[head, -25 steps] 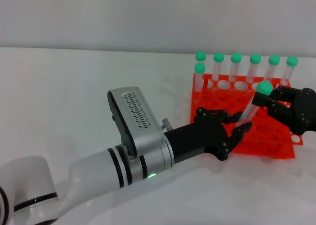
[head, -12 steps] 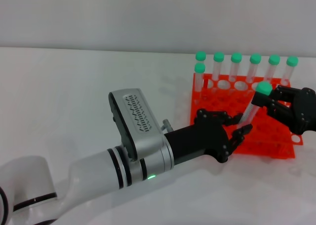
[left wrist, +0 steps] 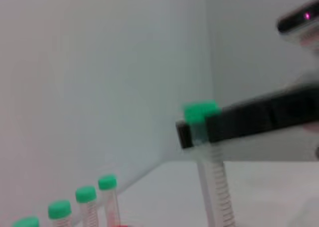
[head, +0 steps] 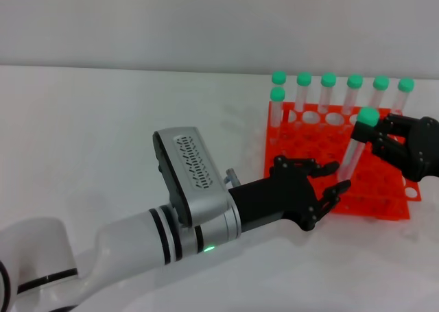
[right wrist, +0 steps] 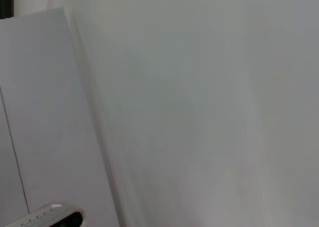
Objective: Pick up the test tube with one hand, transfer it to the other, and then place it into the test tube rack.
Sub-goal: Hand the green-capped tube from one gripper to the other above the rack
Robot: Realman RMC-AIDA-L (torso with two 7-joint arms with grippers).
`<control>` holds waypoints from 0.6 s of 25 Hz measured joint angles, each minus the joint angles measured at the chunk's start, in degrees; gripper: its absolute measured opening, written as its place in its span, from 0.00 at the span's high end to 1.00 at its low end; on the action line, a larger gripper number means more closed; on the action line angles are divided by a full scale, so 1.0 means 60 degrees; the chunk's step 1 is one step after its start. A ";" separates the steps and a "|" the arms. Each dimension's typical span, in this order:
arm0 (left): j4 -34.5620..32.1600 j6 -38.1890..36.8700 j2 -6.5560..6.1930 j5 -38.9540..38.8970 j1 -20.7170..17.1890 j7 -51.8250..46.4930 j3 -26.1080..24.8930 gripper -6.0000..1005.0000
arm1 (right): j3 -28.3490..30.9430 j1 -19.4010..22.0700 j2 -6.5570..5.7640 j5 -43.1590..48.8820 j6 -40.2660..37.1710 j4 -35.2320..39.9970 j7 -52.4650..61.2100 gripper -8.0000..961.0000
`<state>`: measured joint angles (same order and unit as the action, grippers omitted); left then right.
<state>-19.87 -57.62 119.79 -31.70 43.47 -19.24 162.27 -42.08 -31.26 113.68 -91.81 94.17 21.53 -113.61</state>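
Right hand [head: 376,135], all black, pinches the tube [head: 357,151] just under its green cap; tube hangs near upright over the front half of the rack [head: 374,202], lower end not yet in any hole as far as I can judge. The left wrist view confirms black fingers [left wrist: 249,122] clamped at the cap. Left hand [head: 330,178], on the silver-white arm, prongs spread, sits just beside the tube's lower end, apparently apart from it.

Step in hand: transfer done, placement starting. Next move calls for the left hand to draw clear, then the right to line the tube's tip over a free hole and lower it straight.

Against half a second ago: tube is straighter, less tilted; left hand has slipped lower and away from it; cap has shifted slightly rightward. Seven other tubes [head: 328,92] unchanged along the rack's back and left side.
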 joint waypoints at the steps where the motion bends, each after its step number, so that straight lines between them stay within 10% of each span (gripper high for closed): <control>1: 0.0000 0.0000 0.0000 0.0007 -0.0003 0.0003 0.0004 0.80 | 0.0000 0.0000 0.0000 -0.0005 -0.0004 0.0000 -0.0004 0.75; 15: 0.0013 -0.0021 0.0029 -0.0068 -0.0311 0.0268 -0.0508 0.45 | 0.0211 0.0064 0.0008 0.0015 -0.0037 -0.0004 -0.0128 0.78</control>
<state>-19.79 -57.74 119.96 -32.11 41.61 -17.63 159.22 -40.82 -30.87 113.73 -91.72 93.95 21.51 -114.37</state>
